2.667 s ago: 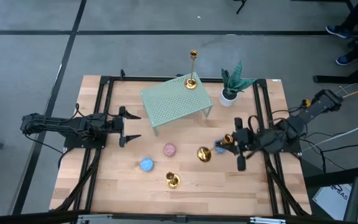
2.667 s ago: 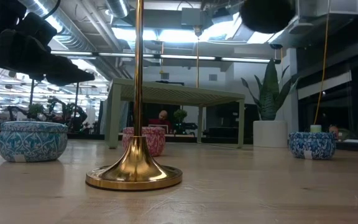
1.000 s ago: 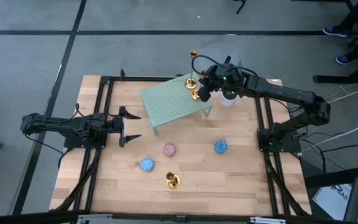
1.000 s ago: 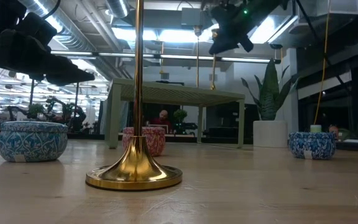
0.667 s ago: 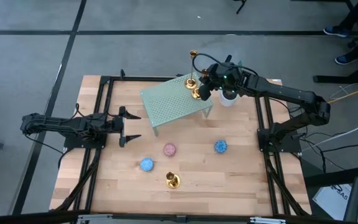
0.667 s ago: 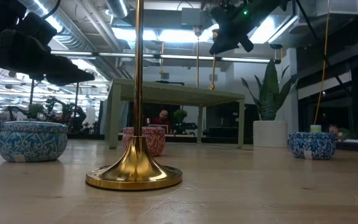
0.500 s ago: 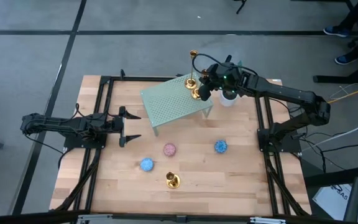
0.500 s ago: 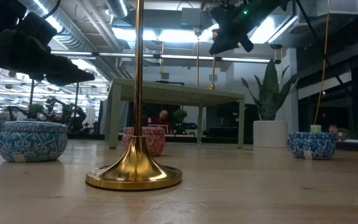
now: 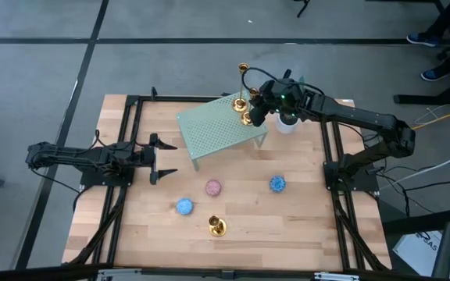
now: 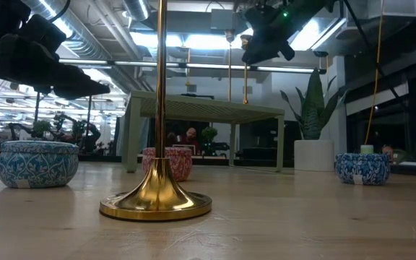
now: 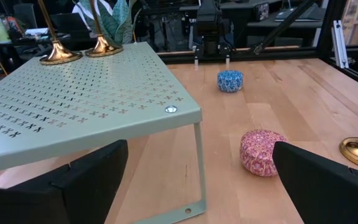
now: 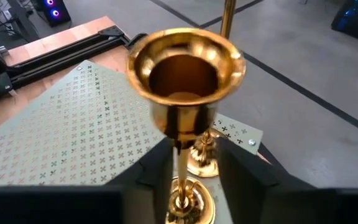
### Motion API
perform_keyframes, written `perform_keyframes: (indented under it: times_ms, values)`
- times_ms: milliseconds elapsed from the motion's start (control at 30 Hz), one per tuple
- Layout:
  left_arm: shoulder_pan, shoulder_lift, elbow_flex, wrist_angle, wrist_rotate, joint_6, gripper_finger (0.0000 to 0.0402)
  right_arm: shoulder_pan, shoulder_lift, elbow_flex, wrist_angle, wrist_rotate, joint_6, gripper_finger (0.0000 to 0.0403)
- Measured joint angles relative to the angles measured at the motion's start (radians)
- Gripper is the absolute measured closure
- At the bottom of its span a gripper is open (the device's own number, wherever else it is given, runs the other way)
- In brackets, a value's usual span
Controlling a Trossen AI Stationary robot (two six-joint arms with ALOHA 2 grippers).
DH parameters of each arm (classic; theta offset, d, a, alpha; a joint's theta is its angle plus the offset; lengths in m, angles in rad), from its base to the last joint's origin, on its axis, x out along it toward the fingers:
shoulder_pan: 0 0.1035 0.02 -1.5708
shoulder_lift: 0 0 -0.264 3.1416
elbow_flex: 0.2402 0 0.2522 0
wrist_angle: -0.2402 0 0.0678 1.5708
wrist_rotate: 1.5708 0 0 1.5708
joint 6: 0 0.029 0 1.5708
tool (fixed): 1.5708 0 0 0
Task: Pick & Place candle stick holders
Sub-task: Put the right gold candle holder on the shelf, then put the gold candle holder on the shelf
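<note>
Pale wood planks make up the bench (image 9: 233, 226), framed by black rails, with grey floor all around; printed letters show on a white box off to the right. On it stands a green perforated shelf (image 9: 217, 129), my landmark. My right claw (image 9: 255, 112) is over the shelf's far right corner, opening around the stem of a gold candle stick holder (image 12: 182, 93) whose base sits at or just above the perforated top. A taller holder (image 9: 241, 87) stands just beside it on the same corner. The third holder (image 9: 217, 226) stands on the bench well in front of the shelf, near a blue tin (image 9: 184, 206) and a pink tin (image 9: 212, 187). My left claw (image 9: 162, 158) waits spread wide, left of the shelf.
</note>
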Motion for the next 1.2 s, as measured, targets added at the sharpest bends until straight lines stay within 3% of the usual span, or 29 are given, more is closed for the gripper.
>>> perform_keyframes:
  times_ms: [233,567,833,1200]
  values:
    - [0.000,0.000,0.000,0.000,0.000,0.000,0.0002,0.000,0.000,0.000,-0.019,0.000,0.008,0.0194]
    - [0.000,0.000,0.000,0.000,0.000,0.000,0.0002,0.014,0.000,0.000,-0.188,-0.008,0.085,0.0102]
    - [0.000,0.000,0.000,0.000,0.000,0.000,0.0002,0.107,-0.001,0.000,-0.320,-0.008,0.079,0.0087]
    - [0.000,0.000,0.000,0.000,0.000,0.000,0.0001,0.337,-0.002,0.000,-0.366,-0.008,0.091,0.0086]
